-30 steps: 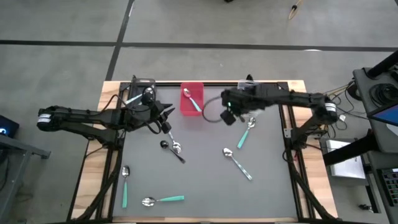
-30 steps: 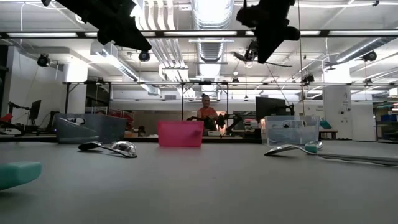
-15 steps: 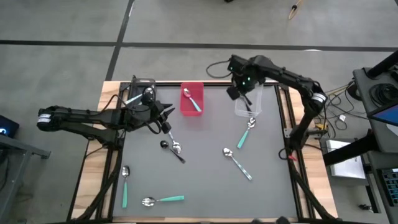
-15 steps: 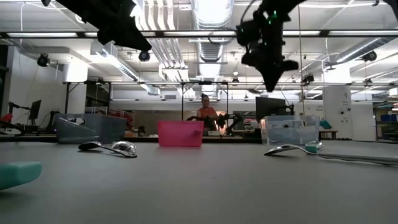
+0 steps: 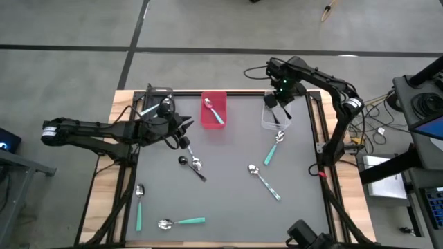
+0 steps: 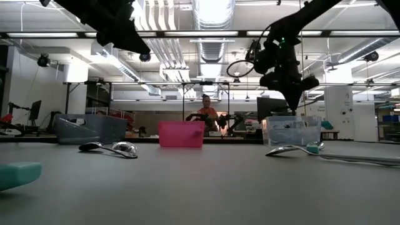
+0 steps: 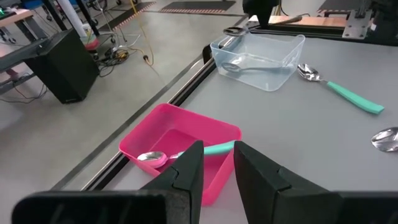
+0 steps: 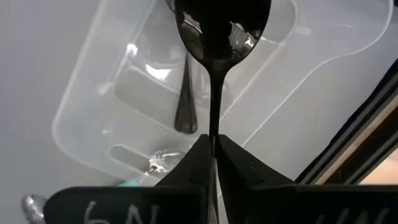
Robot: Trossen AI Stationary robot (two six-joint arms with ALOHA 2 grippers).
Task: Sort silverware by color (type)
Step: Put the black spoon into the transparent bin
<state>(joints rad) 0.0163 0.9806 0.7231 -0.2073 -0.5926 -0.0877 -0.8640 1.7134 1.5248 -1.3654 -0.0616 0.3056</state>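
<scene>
My right gripper (image 5: pixel 280 98) hangs over the clear bin (image 5: pixel 277 116) at the table's far right, shut on a black spoon (image 8: pixel 216 37). Another black spoon (image 8: pixel 185 106) lies inside that bin. My left gripper (image 5: pixel 185 133) is open and hovers left of the pink bin (image 5: pixel 213 111), which holds a teal-handled spoon (image 7: pixel 217 148). Teal-handled spoons lie flat on the mat (image 5: pixel 272 149) (image 5: pixel 264 181) (image 5: pixel 138 205) (image 5: pixel 181 222). A black spoon (image 5: pixel 196 171) lies beside a silver one (image 5: pixel 194 161). My right gripper pinches the black spoon's handle (image 8: pixel 214 121) between its two fingers, from above and pointing down. The spoon lies across the fingers, its bowl (image 8: pixel 217 25) out to one side. It is lifted clear and hangs roughly level above the clear bin (image 6: pixel 290 131).
A grey bin (image 5: pixel 154 104) with a spoon in it stands at the far left, under my left arm. The pink bin (image 6: pixel 181 134) stands at the far middle. Black rails (image 5: pixel 320 145) frame the grey mat. People work in the room beyond the table.
My right gripper has carried the black spoon from beside the pink bin toward the table's far right and come down over the clear bin. It has stayed shut on the spoon. The spoons on the mat have not moved.
</scene>
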